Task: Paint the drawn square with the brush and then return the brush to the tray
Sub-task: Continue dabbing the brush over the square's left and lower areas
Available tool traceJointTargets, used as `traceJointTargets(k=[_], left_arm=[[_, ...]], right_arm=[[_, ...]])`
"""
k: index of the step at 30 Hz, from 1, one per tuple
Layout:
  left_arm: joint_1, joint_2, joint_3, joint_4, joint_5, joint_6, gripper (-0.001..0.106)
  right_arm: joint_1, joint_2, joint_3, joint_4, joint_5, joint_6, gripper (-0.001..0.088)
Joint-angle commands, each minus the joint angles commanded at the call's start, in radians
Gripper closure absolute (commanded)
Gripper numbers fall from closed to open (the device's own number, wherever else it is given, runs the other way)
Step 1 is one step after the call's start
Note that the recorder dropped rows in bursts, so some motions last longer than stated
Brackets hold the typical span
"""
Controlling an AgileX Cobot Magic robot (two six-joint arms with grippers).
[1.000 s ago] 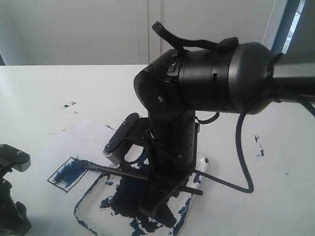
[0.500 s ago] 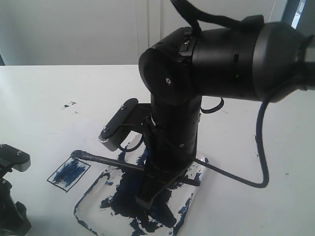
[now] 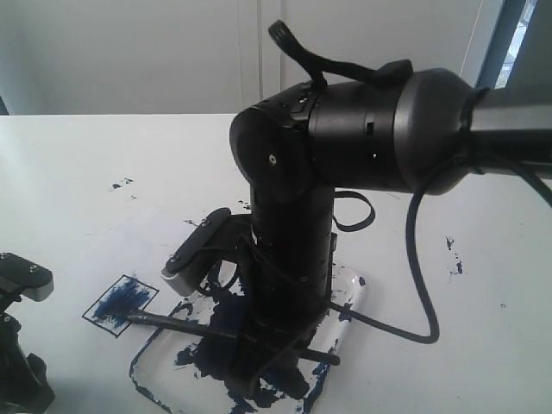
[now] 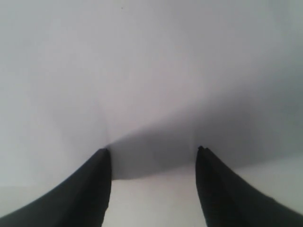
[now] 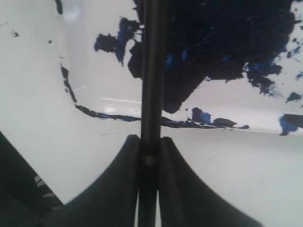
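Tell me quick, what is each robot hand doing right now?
Left gripper: open, holding nothing.
Right gripper: closed on the brush.

We see a wide, flat white tabletop (image 3: 78, 172) filling the lower part of the exterior view. Behind it stands a plain pale grey-white wall (image 3: 129, 52), split by a thin vertical seam (image 3: 260, 52). At the upper right corner, a slanted dark blue-grey window frame (image 3: 498, 43) borders a strip of bright glass (image 3: 523, 33). Soft, even daylight brightens the tabletop.
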Motion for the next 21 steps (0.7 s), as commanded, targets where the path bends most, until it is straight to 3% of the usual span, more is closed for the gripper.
traceJointTargets(k=[7,14,21], left_arm=[[0.0,0.0,0.0,0.0,0.0,0.0,0.047],[0.0,0.0,0.0,0.0,0.002,0.0,0.047],[0.0,0.0,0.0,0.0,0.002,0.0,0.047]], right_arm=[[0.02,0.0,0.0,-0.016,0.007,-0.014,0.0868],[0.02,-0.003,0.0,-0.162,-0.044,0.095,0.0868],[0.024,-0.004,0.0,-0.139,-0.099,0.088,0.0868]])
